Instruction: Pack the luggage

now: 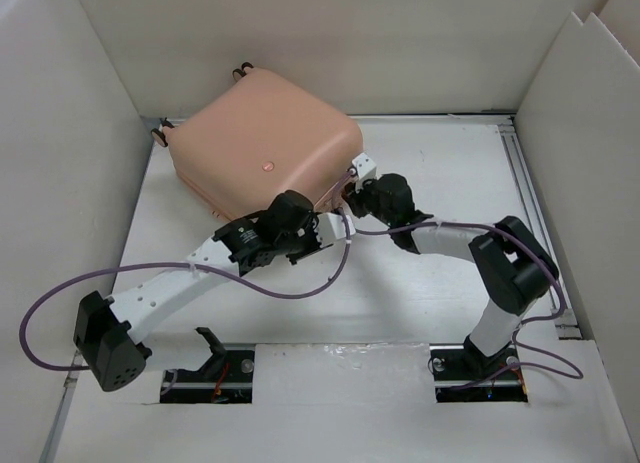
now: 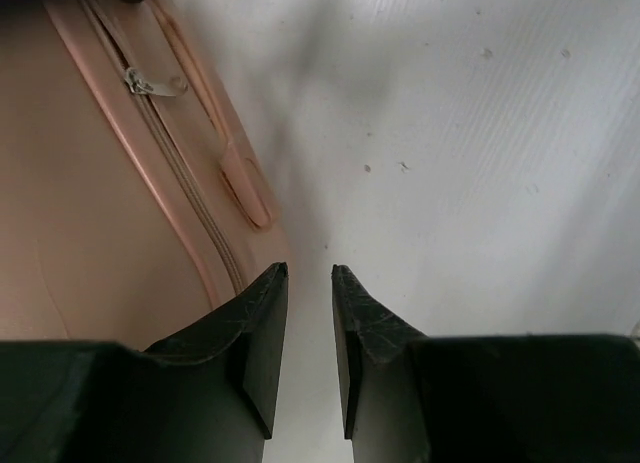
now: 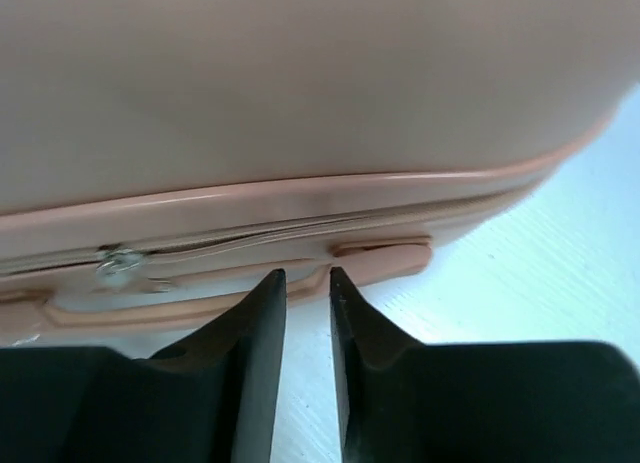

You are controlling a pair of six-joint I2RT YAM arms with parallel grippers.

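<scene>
While overhead shows luggage (image 1: 265, 143) shell, wrist views show zipper pull (image 2: 138, 81).

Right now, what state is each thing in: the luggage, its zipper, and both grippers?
luggage: closed, lying flat.
zipper: closed along the stretch in view.
left gripper: narrowly open, holding nothing, beside the luggage's edge.
right gripper: narrowly open, holding nothing, just in front of the zipped seam.

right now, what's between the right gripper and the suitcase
Nothing: the right wrist view shows the right gripper right up at the suitcase, by its zippered edge, no object in between.
</scene>
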